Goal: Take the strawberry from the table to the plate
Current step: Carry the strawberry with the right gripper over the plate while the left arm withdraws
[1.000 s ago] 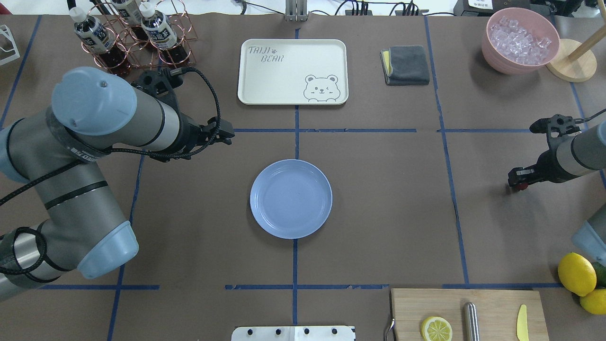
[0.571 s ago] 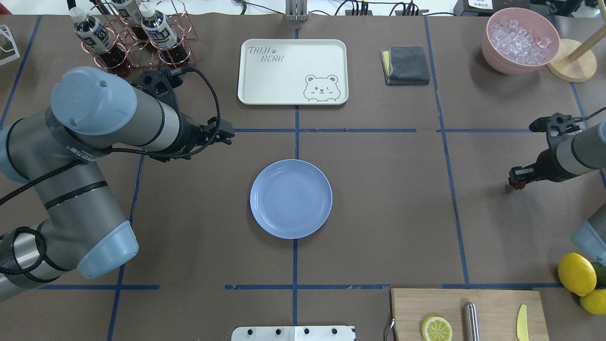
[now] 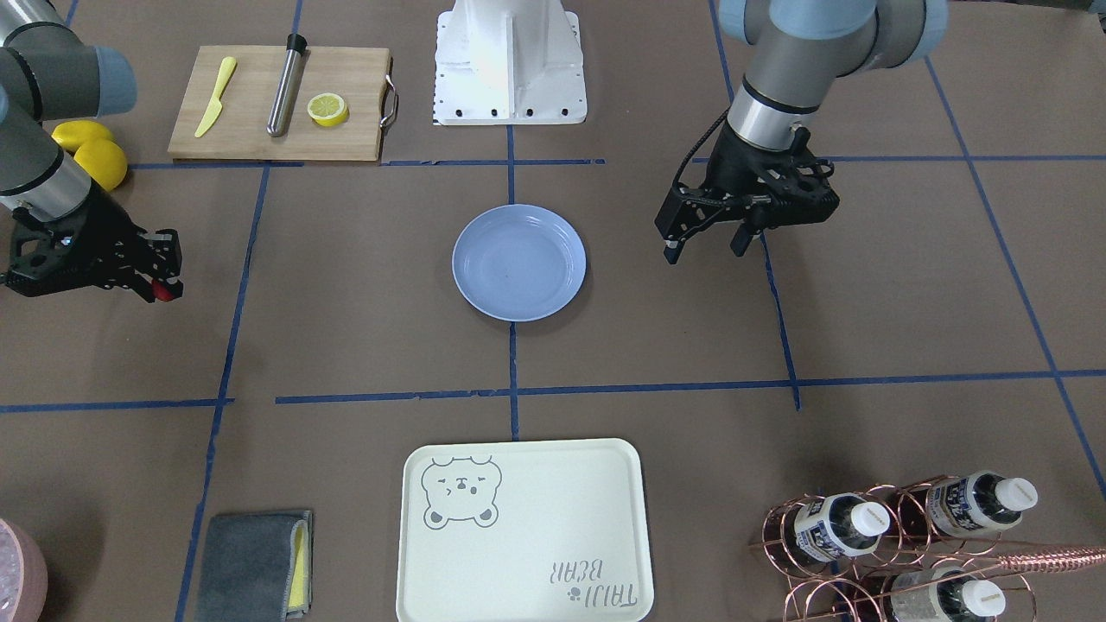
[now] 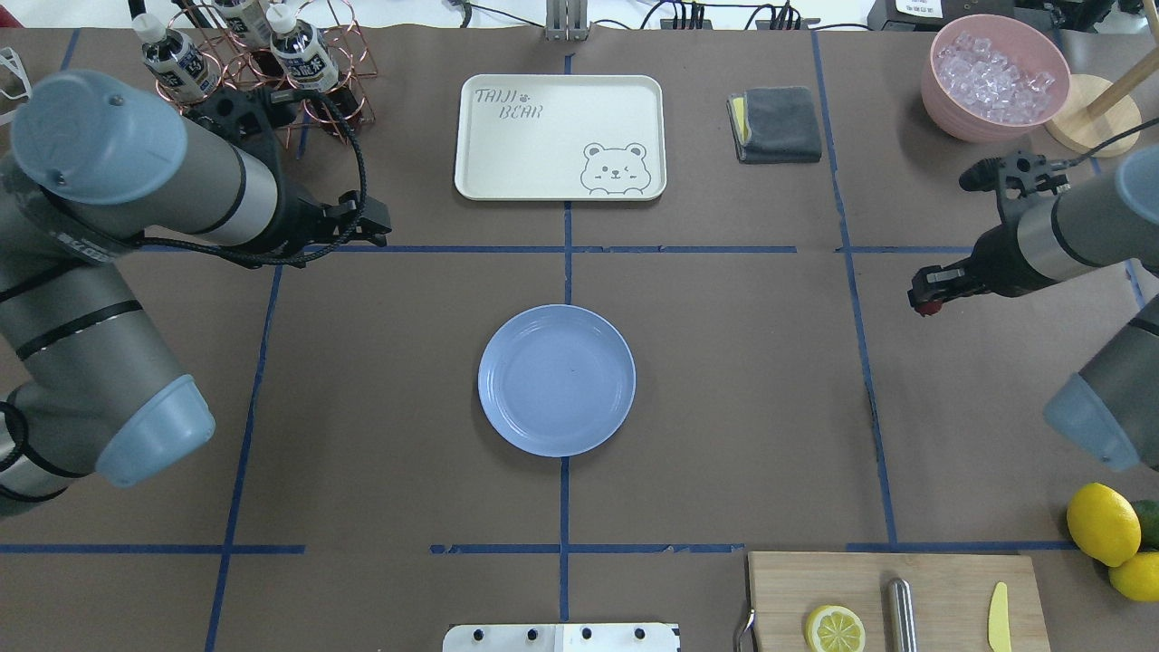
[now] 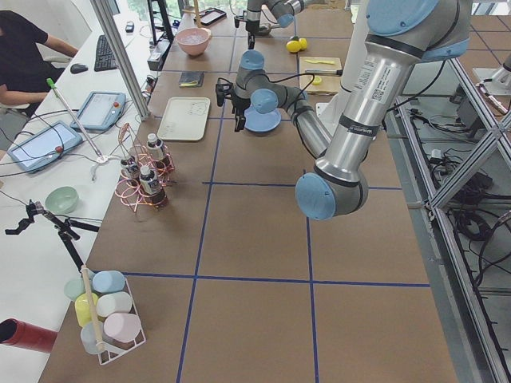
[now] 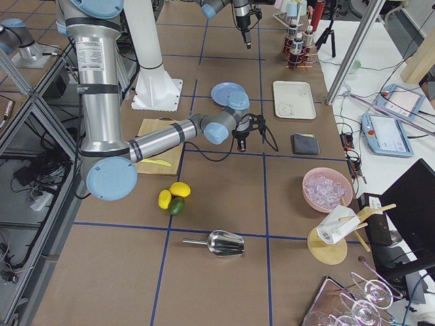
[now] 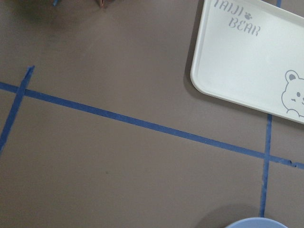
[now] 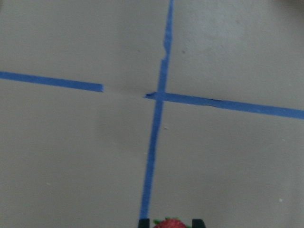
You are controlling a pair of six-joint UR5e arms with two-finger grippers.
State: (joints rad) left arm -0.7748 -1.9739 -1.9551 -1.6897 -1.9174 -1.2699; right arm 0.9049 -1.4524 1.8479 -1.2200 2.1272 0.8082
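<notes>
The small red strawberry hangs above the brown paper table, and my right gripper is shut on it. In the right wrist view the strawberry peeks up at the bottom edge between two black fingertips, over a crossing of blue tape. The light-blue plate lies bare at the table's centre, well to the left of that gripper. My left gripper hovers open and holds nothing, far-left of the plate. The plate's rim shows in the left wrist view.
A cream bear tray lies beyond the plate, a grey cloth to its right. A pink bowl of ice stands far right, a copper bottle rack far left. Cutting board and lemons lie near right.
My right gripper has carried the strawberry up off the table, farther away and toward the centre. The left arm has drawn back to the left and away from the plate.
</notes>
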